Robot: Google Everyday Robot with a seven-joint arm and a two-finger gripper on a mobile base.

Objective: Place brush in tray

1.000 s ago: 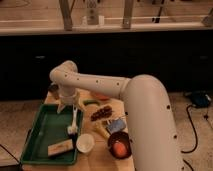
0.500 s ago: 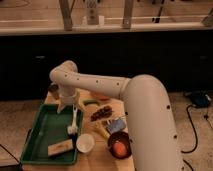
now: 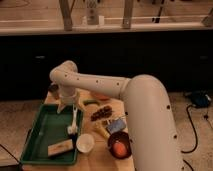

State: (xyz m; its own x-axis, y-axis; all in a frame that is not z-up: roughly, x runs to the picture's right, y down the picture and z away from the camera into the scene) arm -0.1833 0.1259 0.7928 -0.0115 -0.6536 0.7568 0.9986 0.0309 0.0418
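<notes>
The green tray (image 3: 37, 137) lies on the left part of the wooden table. The slim white brush (image 3: 74, 120) hangs nearly upright over the tray's right side, its head low near the rim. My gripper (image 3: 70, 106) is just above the tray's far right corner, at the top end of the brush handle. A tan wooden block (image 3: 60, 148) lies in the tray's near part.
A white cup (image 3: 84, 143) stands just right of the tray. A dark bowl with an orange item (image 3: 119, 145) sits at the front. Small snack items (image 3: 102, 113) and a blue packet (image 3: 116, 126) lie on the table. My white arm (image 3: 145, 115) crosses the right side.
</notes>
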